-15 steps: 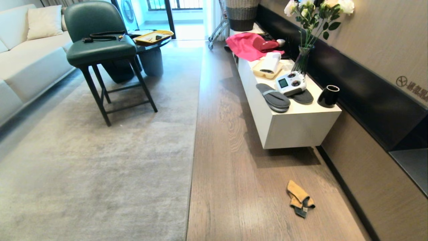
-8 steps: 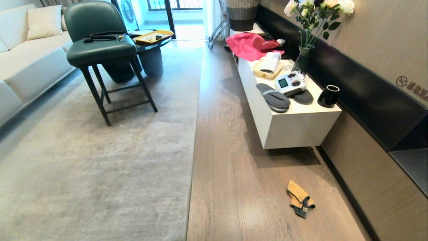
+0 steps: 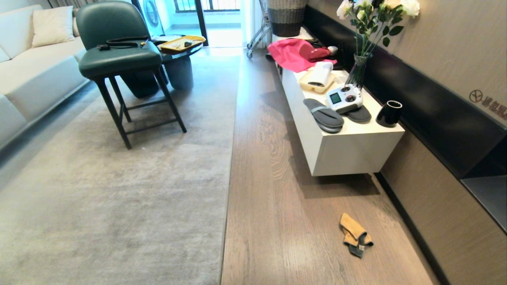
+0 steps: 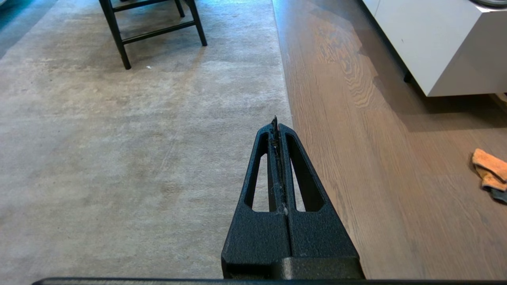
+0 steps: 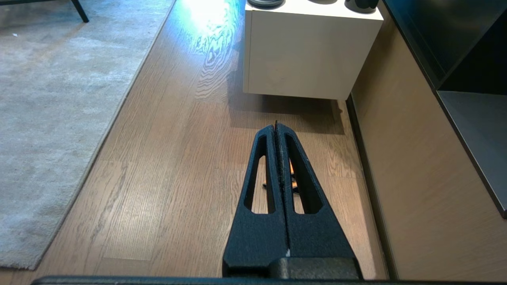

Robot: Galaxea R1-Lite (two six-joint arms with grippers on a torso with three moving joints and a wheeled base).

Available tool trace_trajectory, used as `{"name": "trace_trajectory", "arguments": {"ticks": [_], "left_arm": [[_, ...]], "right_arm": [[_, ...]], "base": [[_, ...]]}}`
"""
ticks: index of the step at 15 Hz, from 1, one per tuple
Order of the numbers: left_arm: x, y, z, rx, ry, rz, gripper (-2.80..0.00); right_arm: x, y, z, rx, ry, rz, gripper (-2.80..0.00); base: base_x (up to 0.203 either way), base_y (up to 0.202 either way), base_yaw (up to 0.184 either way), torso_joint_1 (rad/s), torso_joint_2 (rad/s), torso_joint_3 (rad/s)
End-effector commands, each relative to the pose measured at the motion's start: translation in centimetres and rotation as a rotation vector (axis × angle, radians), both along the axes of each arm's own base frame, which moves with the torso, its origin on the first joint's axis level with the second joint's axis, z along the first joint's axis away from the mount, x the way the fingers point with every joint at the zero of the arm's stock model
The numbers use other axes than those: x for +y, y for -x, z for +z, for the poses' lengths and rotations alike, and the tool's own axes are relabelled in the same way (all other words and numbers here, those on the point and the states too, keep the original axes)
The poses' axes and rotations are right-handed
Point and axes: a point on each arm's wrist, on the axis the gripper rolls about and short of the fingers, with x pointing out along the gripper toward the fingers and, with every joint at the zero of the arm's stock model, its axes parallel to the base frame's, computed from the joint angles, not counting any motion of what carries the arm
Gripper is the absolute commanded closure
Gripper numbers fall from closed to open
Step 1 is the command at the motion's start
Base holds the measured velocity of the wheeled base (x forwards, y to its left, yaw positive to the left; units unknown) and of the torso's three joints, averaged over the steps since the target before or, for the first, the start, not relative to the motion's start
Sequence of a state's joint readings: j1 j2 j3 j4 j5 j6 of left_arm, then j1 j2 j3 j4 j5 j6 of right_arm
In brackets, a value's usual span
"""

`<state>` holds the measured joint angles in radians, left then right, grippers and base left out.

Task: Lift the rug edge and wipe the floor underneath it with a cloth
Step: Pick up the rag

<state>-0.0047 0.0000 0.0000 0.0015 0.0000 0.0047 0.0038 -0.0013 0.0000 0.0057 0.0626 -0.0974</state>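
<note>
Mustard-tan and crumpled, the cloth [image 3: 355,234] lies loose on the floor [image 3: 277,221] near the dark skirting, well apart from the rug edge [image 3: 229,178], which sits flat on the planks, so neither lifting nor wiping looks begun. Both arms hang out of the head view, the left gripper [image 4: 276,123] above the rug border and the right gripper [image 5: 276,126] over the cloth, each with jaws clenched on nothing. Partly cut-off lettering on the wall panel [image 3: 489,106] cannot be read.
</note>
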Motion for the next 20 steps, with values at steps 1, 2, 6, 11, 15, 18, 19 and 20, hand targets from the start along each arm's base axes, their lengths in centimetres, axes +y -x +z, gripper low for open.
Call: {"name": "trace_trajectory", "arguments": {"ticks": [1, 2, 6, 11, 15, 18, 19, 20], "left_arm": [[0.00, 0.00, 0.00, 0.000, 0.002, 0.000, 0.00], [0.00, 0.00, 0.00, 0.000, 0.005, -0.001, 0.00], [0.00, 0.00, 0.00, 0.000, 0.005, -0.001, 0.00], [0.00, 0.00, 0.00, 0.000, 0.005, -0.001, 0.00], [0.00, 0.00, 0.00, 0.000, 0.006, 0.000, 0.00], [0.00, 0.00, 0.00, 0.000, 0.006, 0.000, 0.00], [0.00, 0.00, 0.00, 0.000, 0.006, 0.000, 0.00], [0.00, 0.00, 0.00, 0.000, 0.006, 0.000, 0.00]], "right_arm": [[0.01, -0.01, 0.00, 0.002, 0.001, 0.001, 0.00], [0.00, -0.01, 0.00, 0.002, 0.001, 0.003, 0.00], [0.00, -0.01, 0.00, 0.002, 0.001, 0.003, 0.00], [0.00, -0.01, 0.00, 0.002, 0.001, 0.003, 0.00], [0.00, -0.01, 0.00, 0.002, 0.001, 0.001, 0.00], [0.00, -0.01, 0.00, 0.002, 0.001, 0.001, 0.00], [0.00, -0.01, 0.00, 0.002, 0.001, 0.000, 0.00], [0.00, -0.01, 0.00, 0.002, 0.001, 0.001, 0.00]], "base": [[0.000, 0.000, 0.000, 0.000, 0.00, 0.000], [0.000, 0.000, 0.000, 0.000, 0.00, 0.000], [0.000, 0.000, 0.000, 0.000, 0.00, 0.000], [0.000, 0.000, 0.000, 0.000, 0.00, 0.000], [0.000, 0.000, 0.000, 0.000, 0.00, -0.064], [0.000, 0.000, 0.000, 0.003, 0.00, -0.173], [0.000, 0.000, 0.000, -0.001, 0.00, -0.200], [0.000, 0.000, 0.000, 0.002, 0.00, -0.198]]}}
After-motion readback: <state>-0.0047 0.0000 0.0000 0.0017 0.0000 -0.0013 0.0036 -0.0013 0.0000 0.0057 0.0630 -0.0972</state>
